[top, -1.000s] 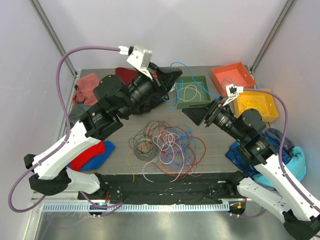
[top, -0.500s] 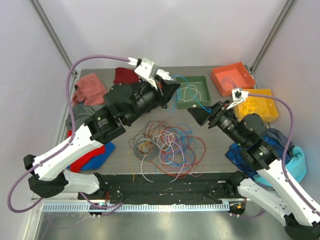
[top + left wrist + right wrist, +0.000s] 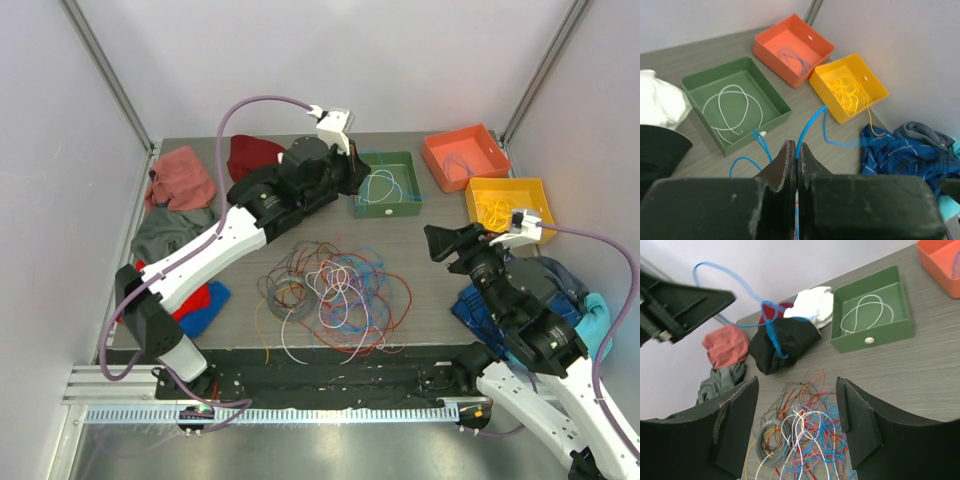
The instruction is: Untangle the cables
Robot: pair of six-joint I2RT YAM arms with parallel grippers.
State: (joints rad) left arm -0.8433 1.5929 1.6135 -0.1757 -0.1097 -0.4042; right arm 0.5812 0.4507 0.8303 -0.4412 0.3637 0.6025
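The cables lie in a loose tangle of blue, red, orange, white and grey loops mid-table, seen below my right gripper's fingers as the same tangle. My left gripper is shut on one blue cable, which rises from between its tips and trails over the table. In the top view the left gripper reaches to the green tray's left edge. The blue cable hangs in a loop from it. My right gripper is open and holds nothing, right of the tangle.
A green tray holds a white cable, an orange tray a blue one, a yellow tray yellow ones. Cloths lie at the left, a black one at the back, a blue one at the right.
My left arm has come down lower by the green tray, carrying the blue cable. My right gripper has drawn back to the right, away from the table's middle.
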